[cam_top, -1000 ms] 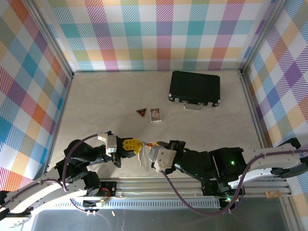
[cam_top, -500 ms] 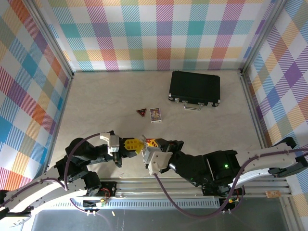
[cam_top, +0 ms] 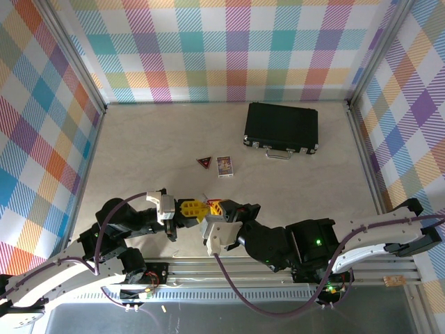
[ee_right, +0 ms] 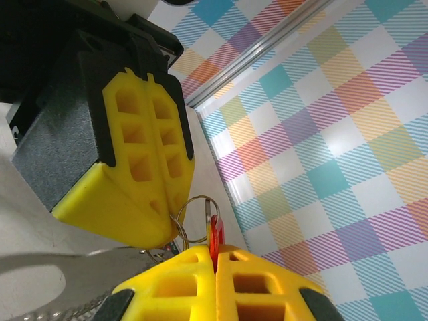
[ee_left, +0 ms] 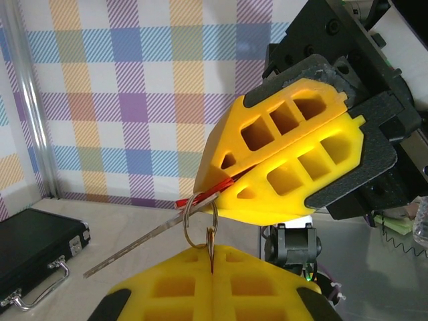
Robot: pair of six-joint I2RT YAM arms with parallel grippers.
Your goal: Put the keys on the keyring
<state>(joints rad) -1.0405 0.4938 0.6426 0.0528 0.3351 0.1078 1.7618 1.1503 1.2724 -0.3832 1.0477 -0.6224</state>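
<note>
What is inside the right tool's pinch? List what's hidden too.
The key's red tag pokes from the shut right tool, beside a small metal ring. How deep the tag runs between the pads is covered.

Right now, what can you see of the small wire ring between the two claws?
The small ring is a thin round loop of metal wire, standing upright in mid-air. The left claw is shut on its lower edge. Its top meets the red tag that the right claw clamps, beside a flat grey metal strip; whether they are linked is unclear.
</note>
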